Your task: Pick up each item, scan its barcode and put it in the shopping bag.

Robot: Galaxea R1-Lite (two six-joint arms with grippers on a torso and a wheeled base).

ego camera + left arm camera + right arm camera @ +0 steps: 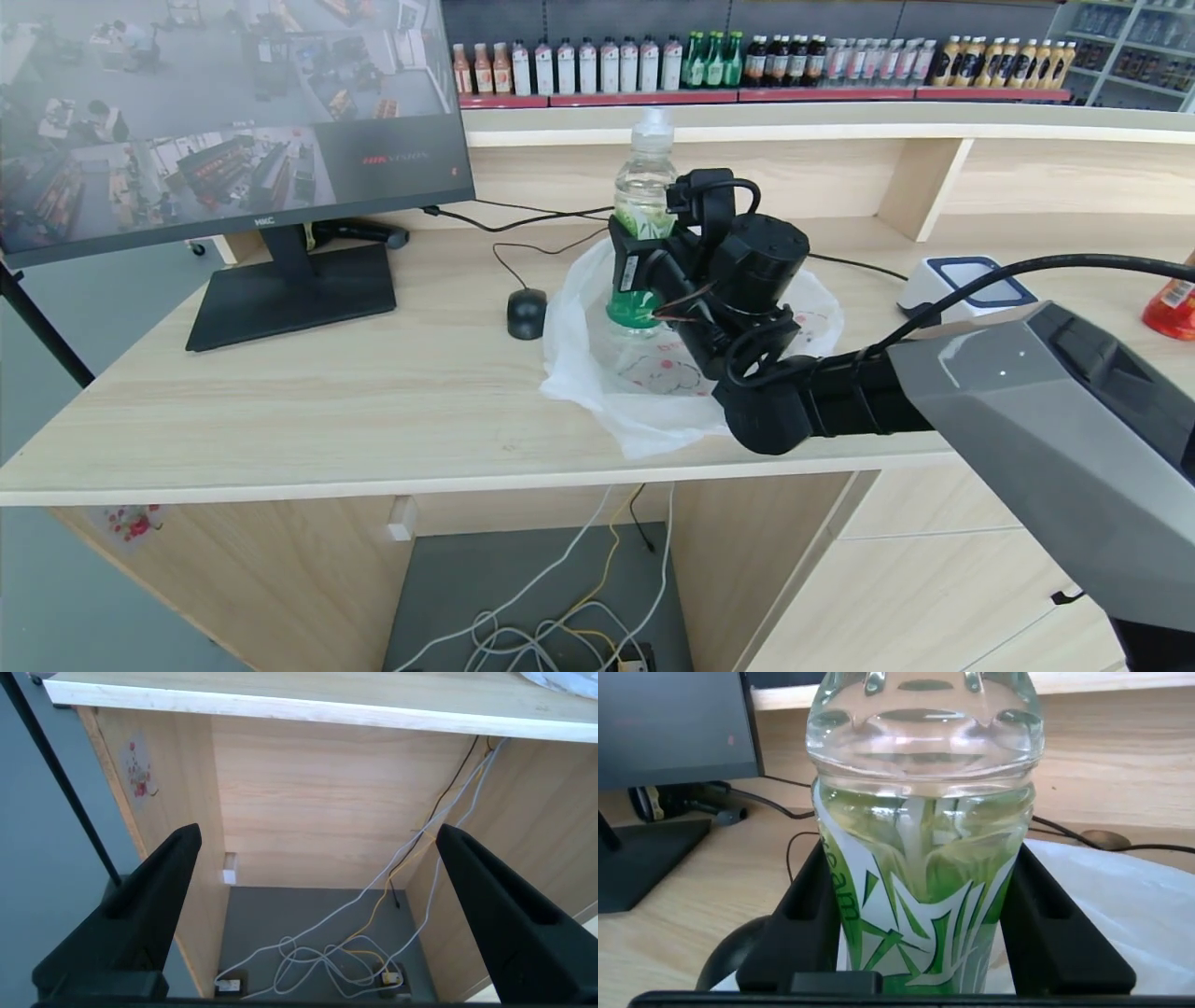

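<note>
We see the right gripper (639, 259) clamped around the middle of a clear bottle (644, 182) with a green label. The bottle stands upright, its lower part sunk into the open mouth of the white shopping bag (579, 322), which lies at the middle of the wooden counter (373, 392). We cannot tell whether its base rests on anything. The barcode scanner (966, 285) sits to the right of the bag, and an orange bottle (1172, 310) stands farther right. A mouse (527, 313) lies just left of the bag, with a monitor (224, 112) at far left. The left gripper (318, 845) hangs below the counter's near edge, its fingers (159, 896) spread wide on nothing.
</note>
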